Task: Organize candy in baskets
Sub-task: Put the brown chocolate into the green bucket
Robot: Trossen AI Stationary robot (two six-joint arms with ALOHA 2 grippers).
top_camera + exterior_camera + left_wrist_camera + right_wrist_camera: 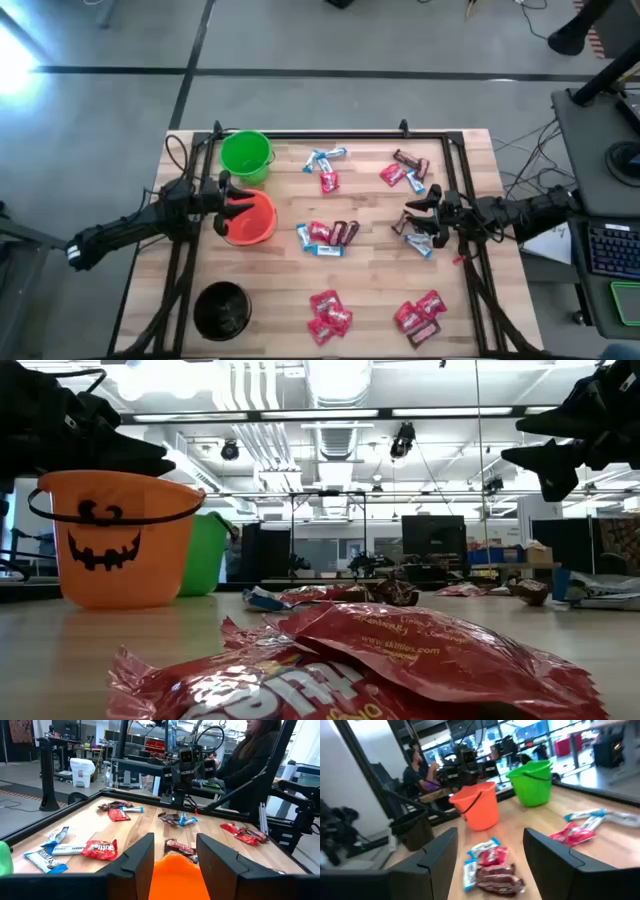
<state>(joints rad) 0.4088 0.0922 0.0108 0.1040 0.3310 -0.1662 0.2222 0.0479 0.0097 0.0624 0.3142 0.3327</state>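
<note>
Hovering, my right gripper [408, 222] spread above blue-and-white and brown candy [420, 242] at the table's right; light, crinkly, slippery wrappers; pinch mid-body; left gripper [232, 196], parted, empty, over orange bucket [256, 228].

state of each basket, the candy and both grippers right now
green basket: upright
orange basket: upright, under left gripper
black basket: upright, near table's front edge
candy: scattered on table
left gripper: open, over orange basket
right gripper: open, above candy

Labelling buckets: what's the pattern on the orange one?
A black jack-o'-lantern face on the orange bucket; clearest in the low view.
</note>
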